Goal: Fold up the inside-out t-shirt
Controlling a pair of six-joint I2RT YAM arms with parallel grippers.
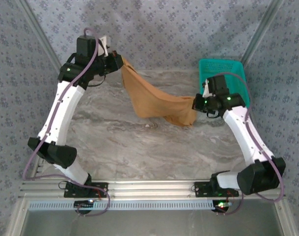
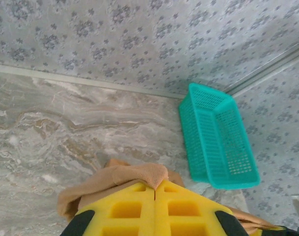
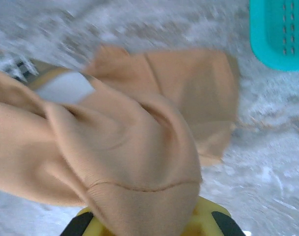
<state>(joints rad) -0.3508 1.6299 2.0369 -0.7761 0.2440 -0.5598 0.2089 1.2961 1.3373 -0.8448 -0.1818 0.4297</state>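
The tan inside-out t-shirt [image 1: 156, 103] hangs stretched between both arms above the marble table. My left gripper [image 1: 119, 61] at the back left is shut on one corner of it; in the left wrist view the yellow jaws meet with a tip of the t-shirt [image 2: 154, 175] pinched between them. My right gripper [image 1: 195, 103] at the right is shut on the other end. In the right wrist view the t-shirt [image 3: 134, 162] drapes over the yellow fingers [image 3: 208, 219] and hides the jaws; a pale grey patch [image 3: 66, 87] shows on the cloth.
A teal plastic basket [image 1: 222, 71] stands at the back right of the table, close behind my right gripper; it appears as the basket [image 2: 218, 137] in the left wrist view. Patterned walls enclose the table. An aluminium rail [image 1: 149, 189] runs along the near edge.
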